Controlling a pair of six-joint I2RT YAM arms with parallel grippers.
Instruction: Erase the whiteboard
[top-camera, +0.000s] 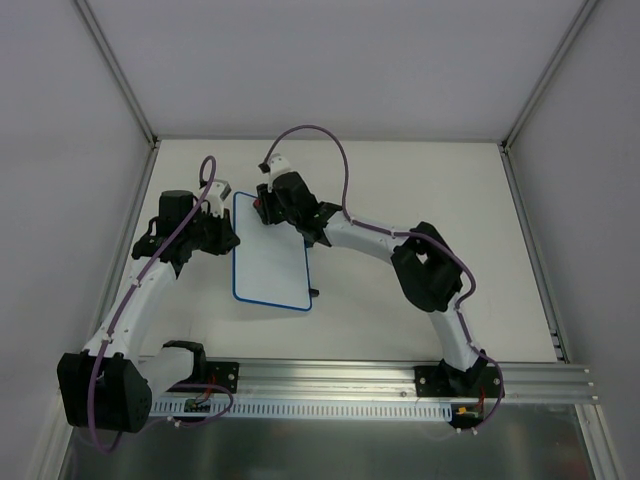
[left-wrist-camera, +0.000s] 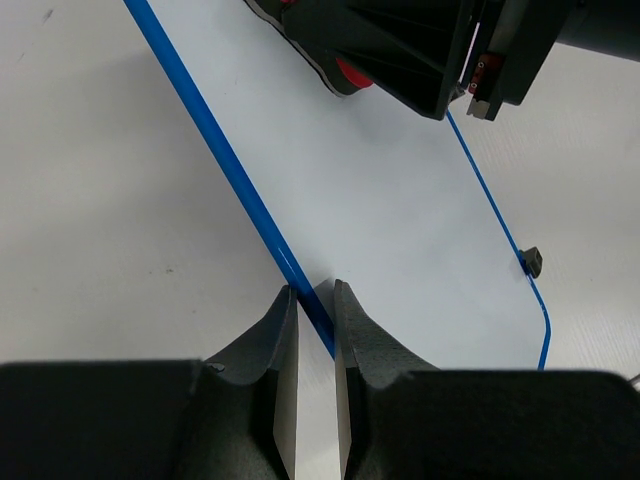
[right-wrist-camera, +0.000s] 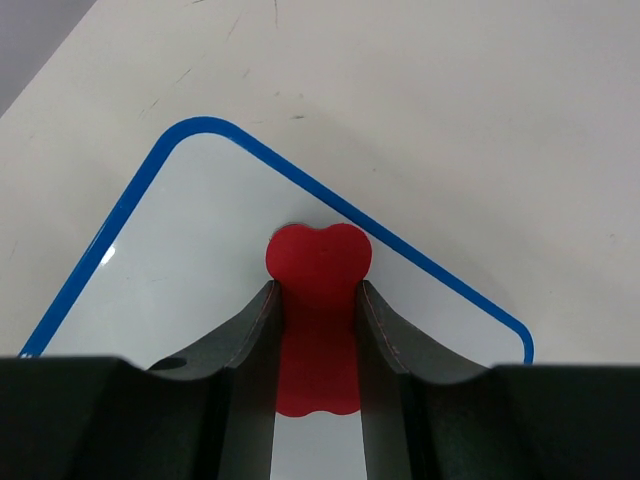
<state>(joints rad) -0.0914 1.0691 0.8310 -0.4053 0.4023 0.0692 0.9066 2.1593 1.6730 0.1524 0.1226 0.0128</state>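
The whiteboard (top-camera: 270, 262), white with a thin blue rim, is held up off the table; its surface looks blank in every view. My left gripper (left-wrist-camera: 315, 295) is shut on the board's left rim (left-wrist-camera: 230, 165), one finger on each side of the blue edge. My right gripper (right-wrist-camera: 318, 290) is shut on a red eraser (right-wrist-camera: 318, 300) and presses it on the board near its far corner (right-wrist-camera: 200, 130). The eraser also shows in the left wrist view (left-wrist-camera: 352, 72) and in the top view (top-camera: 259, 203).
A small black foot (left-wrist-camera: 533, 261) sticks out of the board's right edge, also visible in the top view (top-camera: 315, 293). An aluminium rail (top-camera: 380, 385) runs along the near table edge. Grey walls enclose the table on three sides.
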